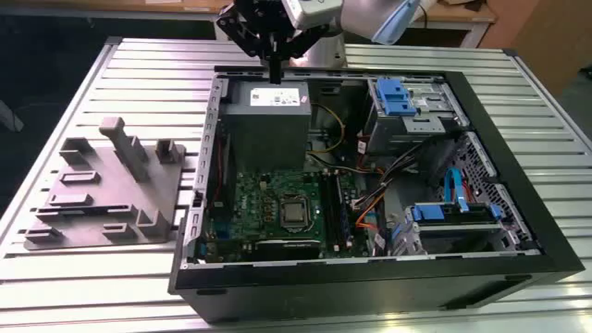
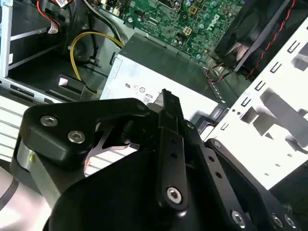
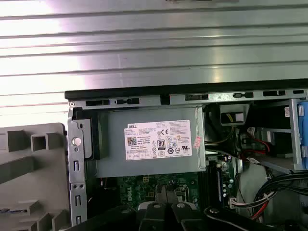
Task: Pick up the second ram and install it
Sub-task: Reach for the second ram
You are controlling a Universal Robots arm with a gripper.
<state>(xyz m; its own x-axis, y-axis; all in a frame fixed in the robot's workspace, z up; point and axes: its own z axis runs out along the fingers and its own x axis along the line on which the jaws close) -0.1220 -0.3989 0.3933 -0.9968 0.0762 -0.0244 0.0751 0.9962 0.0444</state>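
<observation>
Exterior view: the tool (image 1: 276, 78) hangs above the power supply (image 1: 267, 128), apart from the motherboard (image 1: 268, 194).
Its fingers (image 2: 168, 134) are pressed together. The second ram is not pinched between them, but seating is unconfirmed. One tool, one motherboard beside the power supply, one grey tray (image 1: 111, 208) on the surface (image 1: 148, 69) to the exterior view's left of it.

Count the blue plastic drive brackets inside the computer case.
2. The first blue bracket tops the far drive cage; the second blue bracket lies on the near drive cage, both at the exterior view's right. Cables may hide more.
</observation>
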